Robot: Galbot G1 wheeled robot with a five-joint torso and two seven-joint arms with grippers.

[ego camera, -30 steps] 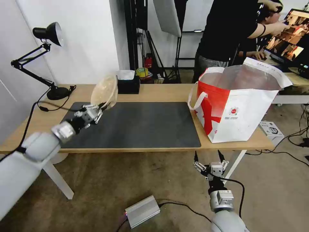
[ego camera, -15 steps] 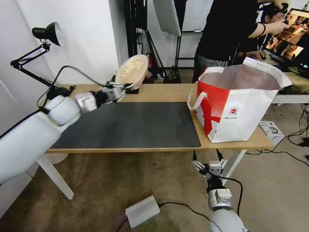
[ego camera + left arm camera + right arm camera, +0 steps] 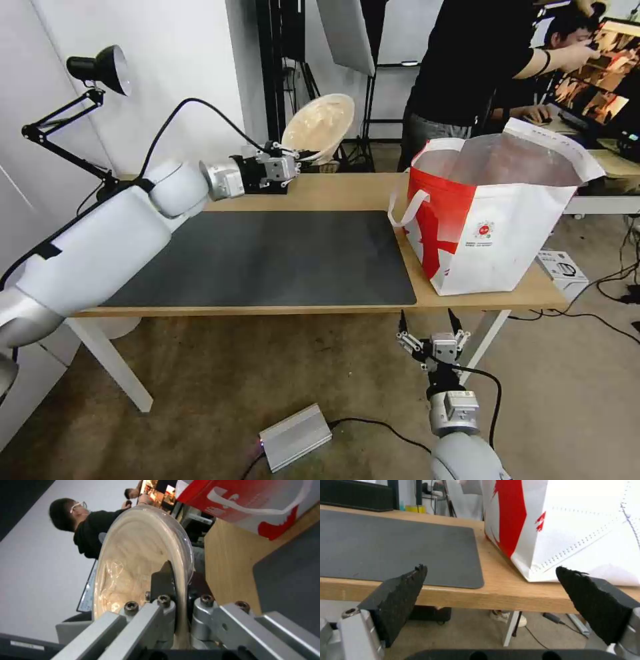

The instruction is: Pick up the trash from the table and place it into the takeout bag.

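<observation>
Now left gripper [image 3: 298, 157] clamped on shallow beige bowl [image 3: 320, 127], carried nearer takeout bag [image 3: 493, 220], right gripper [image 3: 430, 325] apart

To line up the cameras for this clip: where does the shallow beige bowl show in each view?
Head view: the shallow beige bowl hangs tilted above the table's far edge, clamped by the left pincer.
Left wrist view: the bowl stands on edge, close up, its rim between the fingers.
Right wrist view: not seen.
Shared landmark: the boxy white takeout bag with red panels.
</observation>
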